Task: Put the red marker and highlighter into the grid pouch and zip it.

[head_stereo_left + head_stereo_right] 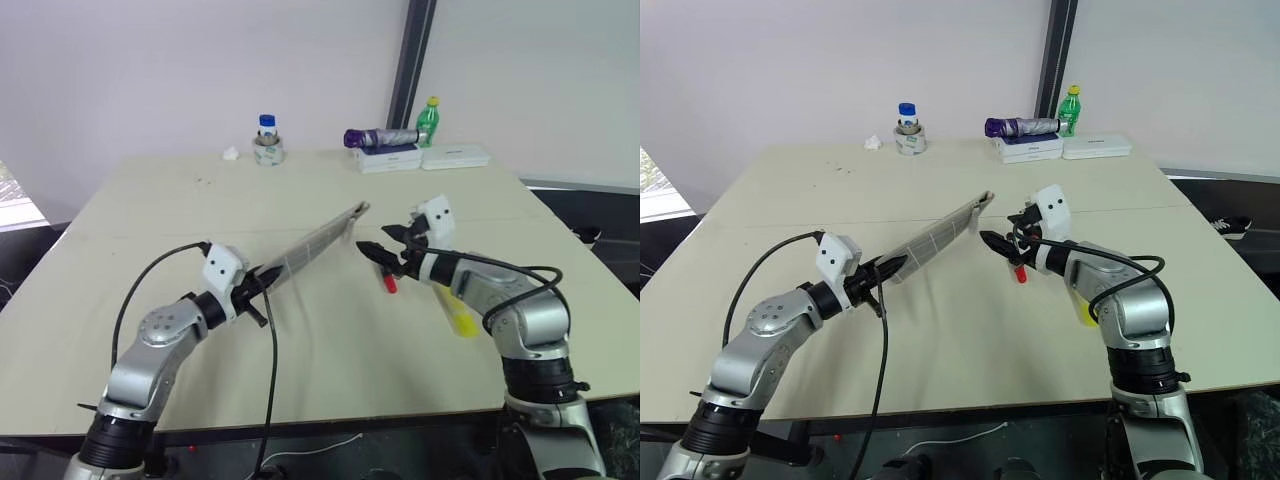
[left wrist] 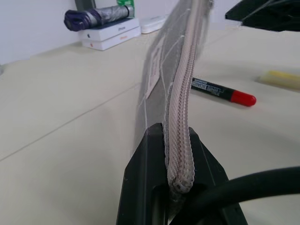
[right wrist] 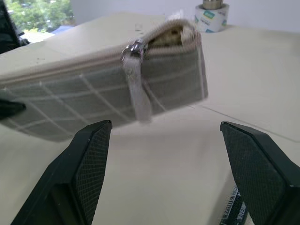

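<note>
Head views: left gripper (image 1: 262, 283) clamped on one end of the grid pouch (image 1: 318, 243), which juts up and away from it in the air, edge-on, above the table (image 1: 150, 230). The right gripper (image 1: 385, 243) sits just beyond the pouch's far end, fingers spread, holding nothing. The red marker (image 1: 390, 284) lies on the table under that gripper, red end showing. The highlighter (image 1: 459, 315) lies beside the right forearm, partly hidden by it. At the far table edge: a small blue-capped bottle standing in a tape roll (image 1: 268, 150), a folded purple umbrella (image 1: 380, 137) on top of white boxes (image 1: 392, 158), and a green bottle (image 1: 428, 121) behind them. Left wrist view adds detail: the two black fingers (image 2: 150, 173) pinch the pouch's zipper seam end, the closed zipper teeth run away along the top edge, and a white label shows on the pouch side; past the pouch the marker's black barrel with printed label and red end lies flat, with the highlighter beyond it, the two apart. Right wrist view gives the pouch's other end: zipper slider (image 3: 130, 48) with its pull cord hanging down, and a short stretch unzipped at the corner; both textured pads (image 3: 93, 154) stand wide apart, short of the pouch.
</note>
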Action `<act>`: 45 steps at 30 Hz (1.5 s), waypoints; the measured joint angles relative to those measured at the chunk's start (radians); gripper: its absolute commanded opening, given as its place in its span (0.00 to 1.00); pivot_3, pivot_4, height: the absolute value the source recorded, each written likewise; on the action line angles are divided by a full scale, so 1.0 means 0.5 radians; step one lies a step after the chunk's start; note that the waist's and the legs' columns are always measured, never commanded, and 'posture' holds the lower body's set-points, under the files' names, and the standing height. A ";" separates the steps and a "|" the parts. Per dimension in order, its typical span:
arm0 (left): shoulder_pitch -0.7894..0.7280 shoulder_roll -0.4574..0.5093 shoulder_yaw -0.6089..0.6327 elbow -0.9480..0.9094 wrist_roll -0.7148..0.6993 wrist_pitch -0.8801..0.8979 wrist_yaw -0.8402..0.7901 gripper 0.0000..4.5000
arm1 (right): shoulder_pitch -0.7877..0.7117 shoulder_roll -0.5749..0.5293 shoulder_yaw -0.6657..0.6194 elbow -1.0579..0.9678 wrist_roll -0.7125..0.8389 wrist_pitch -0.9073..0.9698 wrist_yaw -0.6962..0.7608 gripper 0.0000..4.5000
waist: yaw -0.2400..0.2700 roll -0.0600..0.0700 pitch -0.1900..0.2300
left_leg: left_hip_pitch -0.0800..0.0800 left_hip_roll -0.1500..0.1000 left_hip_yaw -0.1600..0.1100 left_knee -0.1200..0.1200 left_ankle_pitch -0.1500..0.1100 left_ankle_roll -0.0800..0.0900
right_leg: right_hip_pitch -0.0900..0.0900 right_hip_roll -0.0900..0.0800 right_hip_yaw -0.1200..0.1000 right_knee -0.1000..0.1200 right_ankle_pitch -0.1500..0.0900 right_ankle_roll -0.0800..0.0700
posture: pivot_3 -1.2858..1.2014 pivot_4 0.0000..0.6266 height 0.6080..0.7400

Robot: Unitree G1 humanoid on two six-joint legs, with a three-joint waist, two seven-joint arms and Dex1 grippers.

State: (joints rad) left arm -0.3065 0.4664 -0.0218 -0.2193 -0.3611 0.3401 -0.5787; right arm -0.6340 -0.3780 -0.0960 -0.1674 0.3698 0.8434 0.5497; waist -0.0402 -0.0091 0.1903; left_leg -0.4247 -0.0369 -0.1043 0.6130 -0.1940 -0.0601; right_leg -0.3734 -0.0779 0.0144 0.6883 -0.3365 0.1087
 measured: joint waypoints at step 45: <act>-0.087 -0.471 -0.148 -0.022 0.306 0.135 0.380 0.00 | -0.092 0.115 0.785 -0.290 -0.098 0.007 0.091 0.28 | 0.004 -0.001 0.000 | 0.000 -0.002 -0.002 -0.001 0.000 0.000 | 0.000 0.000 -0.002 -0.002 0.000 0.000 | 0.52 0.24 0.98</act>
State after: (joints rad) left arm -0.3499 0.2308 -0.0959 -0.2301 -0.2080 0.4073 -0.3888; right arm -0.6798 -0.3205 0.2965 -0.3123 0.3209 0.8470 0.5950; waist -0.0381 -0.0094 0.1902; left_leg -0.4248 -0.0377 -0.1052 0.6127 -0.1941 -0.0601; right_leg -0.3733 -0.0778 0.0135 0.6871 -0.3365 0.1087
